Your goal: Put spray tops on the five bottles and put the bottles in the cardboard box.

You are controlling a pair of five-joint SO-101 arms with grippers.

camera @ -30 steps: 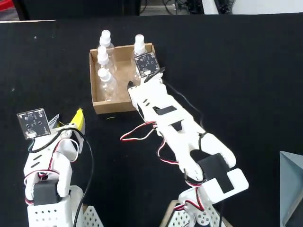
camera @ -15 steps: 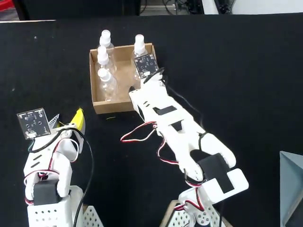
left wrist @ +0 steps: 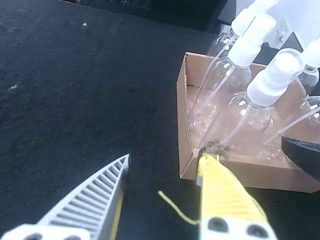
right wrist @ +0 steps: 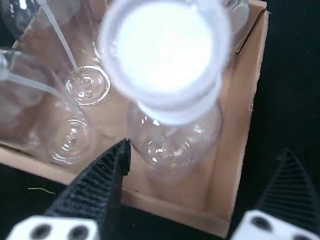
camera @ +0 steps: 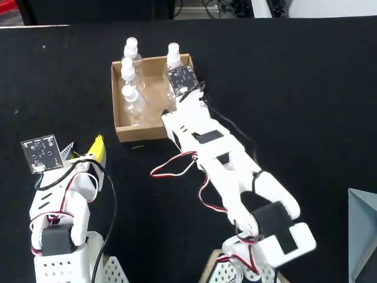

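Note:
The cardboard box (camera: pixel 138 134) sits at the table's middle back with several clear bottles with white spray tops standing in it, such as one bottle (camera: pixel 131 97) on its left side. My right gripper (right wrist: pixel 206 150) hangs open over the box's near right part. Its fingers stand wide on either side of a capped bottle (right wrist: pixel 167 50) without touching it. In the high view the right arm (camera: pixel 206 141) covers that bottle. My left gripper (left wrist: pixel 160 200) is open and holds nothing, low over the table just short of the box's near left corner (left wrist: pixel 184 125).
A grey object (camera: pixel 362 230) pokes in at the right near edge. Black cloth (camera: pixel 294 88) stretches bare to the right and left of the box. A yellow thread (left wrist: pixel 175 207) lies on the cloth by the box.
The right arm's elbow and shoulder have shifted a little toward the near right, while its wrist stays over the box. The left arm and the bottles have not moved.

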